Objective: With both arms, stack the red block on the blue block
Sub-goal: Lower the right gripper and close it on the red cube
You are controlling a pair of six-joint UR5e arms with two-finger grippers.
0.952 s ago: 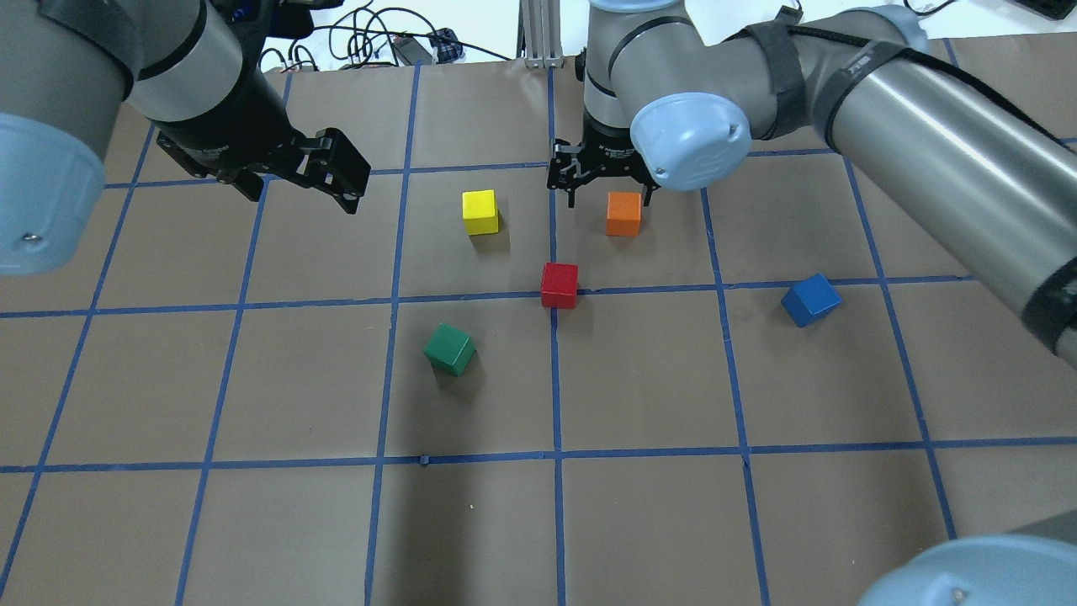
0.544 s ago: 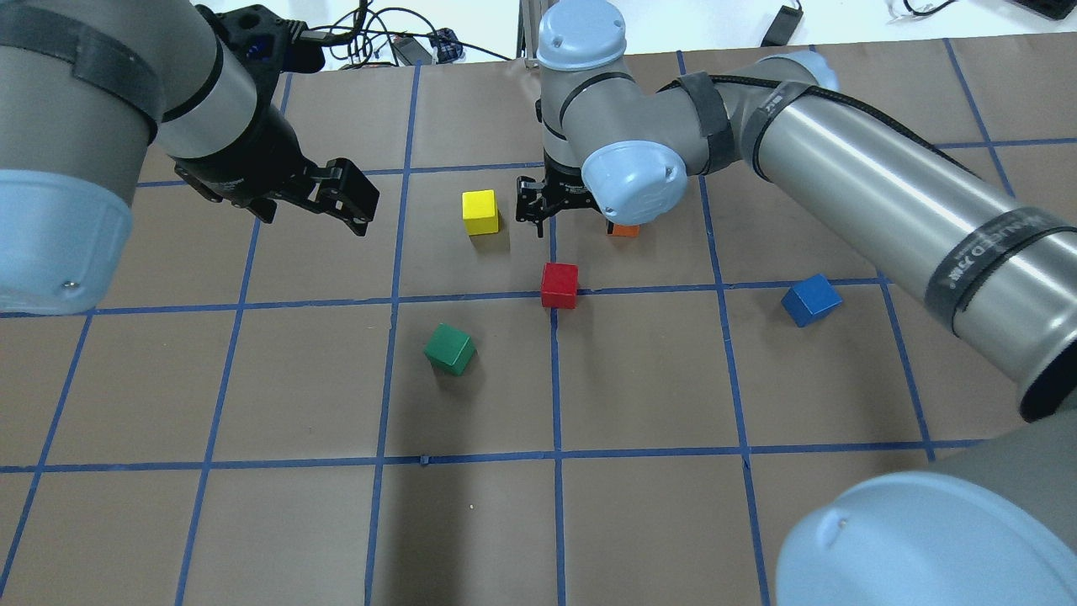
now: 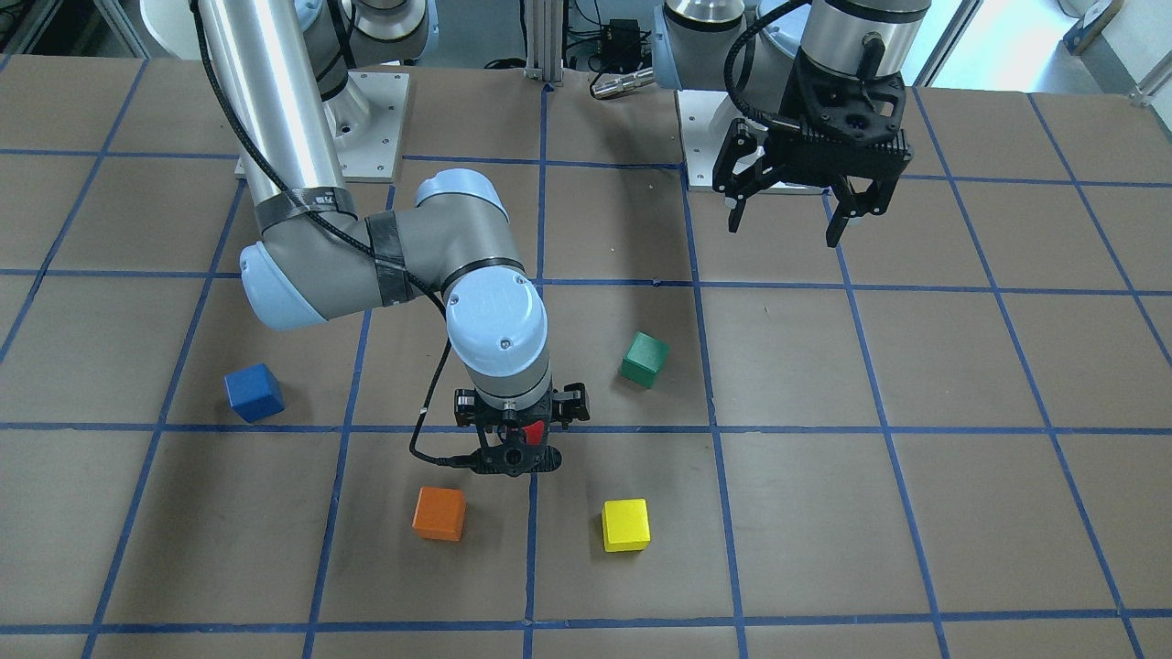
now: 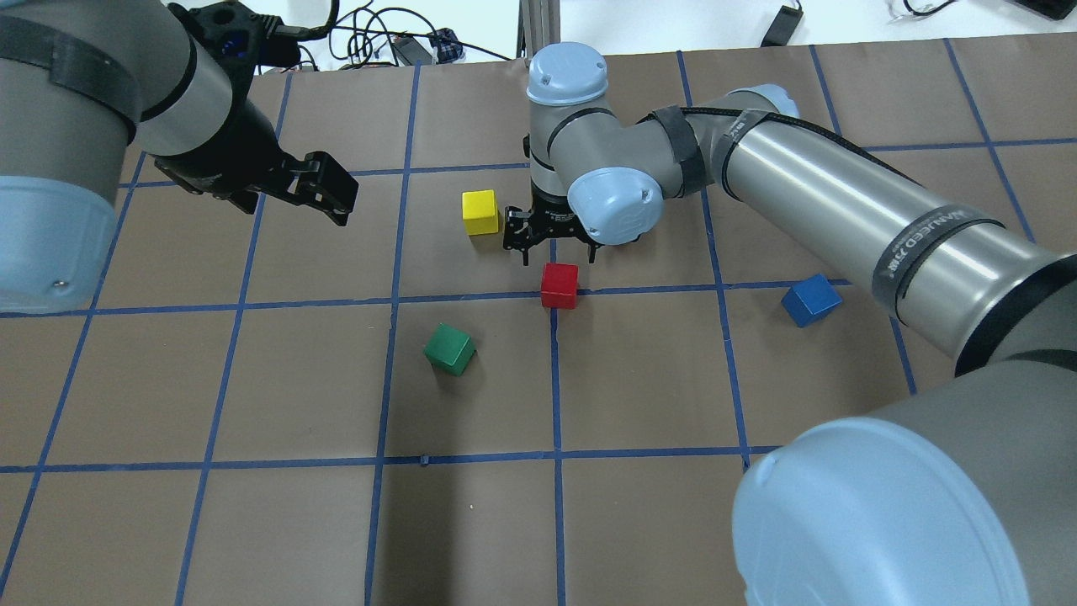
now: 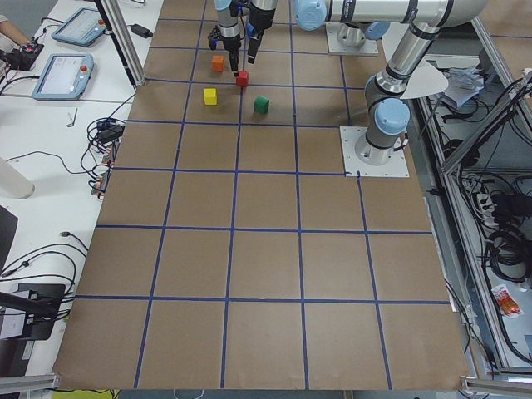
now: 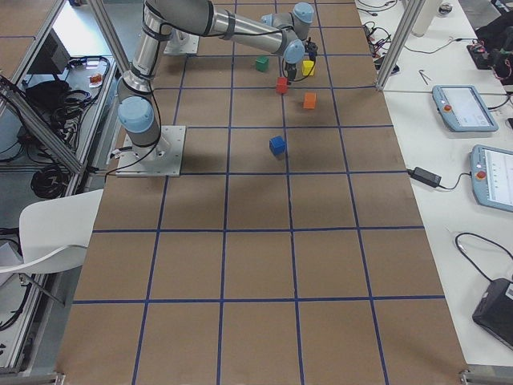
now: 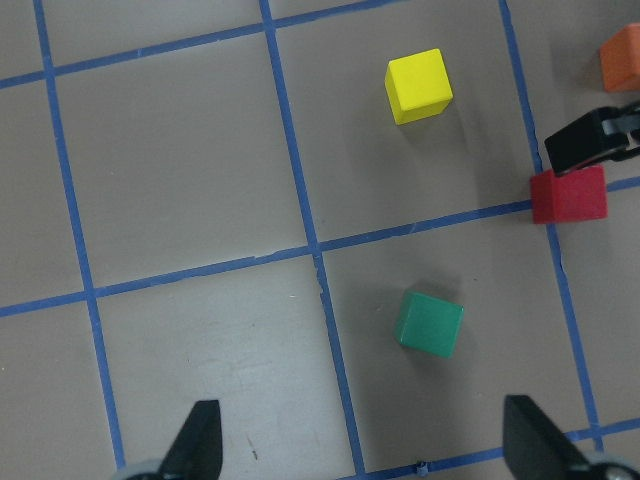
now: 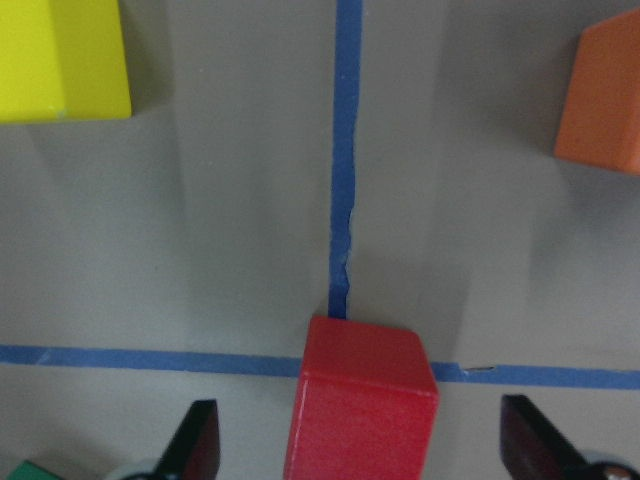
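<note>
Right gripper [image 4: 551, 249]: jaws spread, empty, hanging just over the red block [image 4: 559, 284]. The block sits where two tape lines [image 4: 471, 297] cross. Left gripper [image 3: 795, 218]: jaws spread, empty, raised. Blue block [image 4: 810, 300] lies well apart, toward robot's right.

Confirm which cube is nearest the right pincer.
The small matte red cube, centred under the open right pincer; the yellow cube and orange cube sit aside.

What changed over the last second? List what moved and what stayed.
The right gripper swung from above the orange block leftward and toward the robot. It is now open at the red block, with nothing grasped. The left gripper barely shifted and is open. No block moved.
</note>
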